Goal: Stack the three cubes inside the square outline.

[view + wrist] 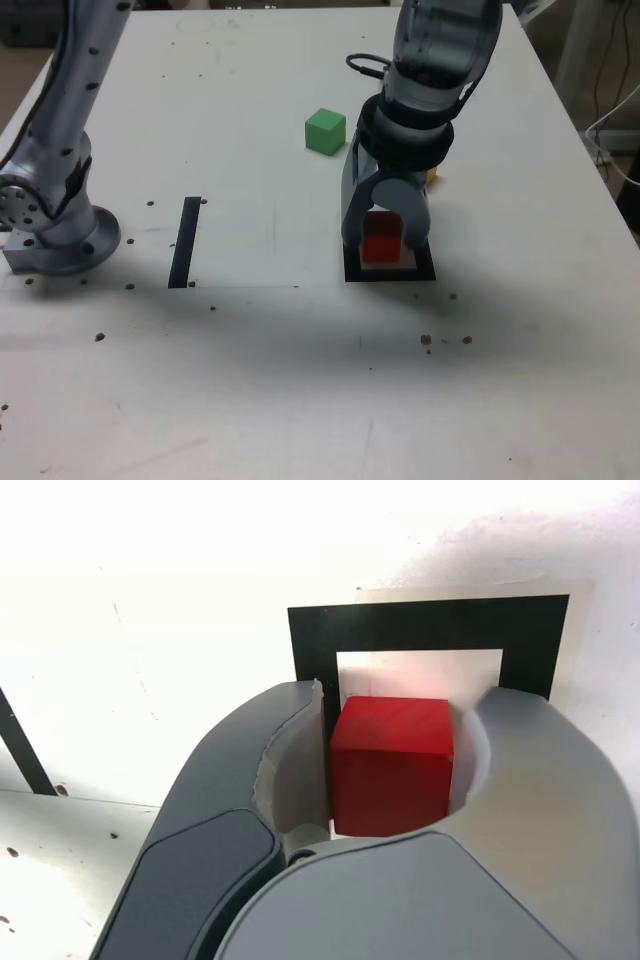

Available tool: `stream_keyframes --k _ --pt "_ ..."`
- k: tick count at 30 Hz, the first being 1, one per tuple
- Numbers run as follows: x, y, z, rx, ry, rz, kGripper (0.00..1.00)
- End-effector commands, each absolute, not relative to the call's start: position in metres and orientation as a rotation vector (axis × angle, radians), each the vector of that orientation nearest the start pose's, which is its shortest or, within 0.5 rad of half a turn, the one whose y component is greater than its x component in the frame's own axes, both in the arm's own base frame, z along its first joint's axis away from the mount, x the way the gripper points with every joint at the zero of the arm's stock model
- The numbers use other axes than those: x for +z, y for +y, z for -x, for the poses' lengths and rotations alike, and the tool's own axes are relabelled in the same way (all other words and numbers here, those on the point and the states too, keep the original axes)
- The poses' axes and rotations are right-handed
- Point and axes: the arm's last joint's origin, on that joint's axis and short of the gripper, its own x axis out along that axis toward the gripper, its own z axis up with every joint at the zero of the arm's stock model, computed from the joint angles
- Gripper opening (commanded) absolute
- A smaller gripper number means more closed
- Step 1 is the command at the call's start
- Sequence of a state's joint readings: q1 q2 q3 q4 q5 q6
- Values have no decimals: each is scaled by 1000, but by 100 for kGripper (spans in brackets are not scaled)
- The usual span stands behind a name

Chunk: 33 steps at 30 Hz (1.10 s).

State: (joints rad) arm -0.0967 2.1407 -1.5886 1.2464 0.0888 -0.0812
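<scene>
Reaching down from the top of the exterior view, just right of its middle, the gripper (384,240) has its fingers spread, one on each side of the red cube (381,240). The wrist view shows a gap between the cube and one of the fingers; whether the other finger touches it, I cannot tell. The red cube sits upright inside the square outline (391,275), slightly right of the centre of the exterior view, with some of the outline's white middle showing beside it. Part of the frame is hidden behind the fingers. The green cube (325,132) rests on the white table (250,380) in the upper middle of the exterior view, outside the outline and well apart from the red one. Of the yellow cube (432,176), only a small piece shows in the upper right, behind the gripper; the rest is hidden. A straight black strip (185,243) lies left of centre in the exterior view, between the arm's round base (75,250) at the left edge and the square outline.
</scene>
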Motion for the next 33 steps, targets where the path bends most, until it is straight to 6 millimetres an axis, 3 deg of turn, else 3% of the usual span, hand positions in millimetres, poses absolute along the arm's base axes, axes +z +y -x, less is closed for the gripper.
stream_keyframes --k 1,5,8,33 --pt "214 -32 -377 63 1793 -107 82" --pt "214 -32 -377 60 1796 -108 95" --pt "215 -32 -377 63 1793 -110 99" --pt "248 -29 -362 76 1810 -132 99"
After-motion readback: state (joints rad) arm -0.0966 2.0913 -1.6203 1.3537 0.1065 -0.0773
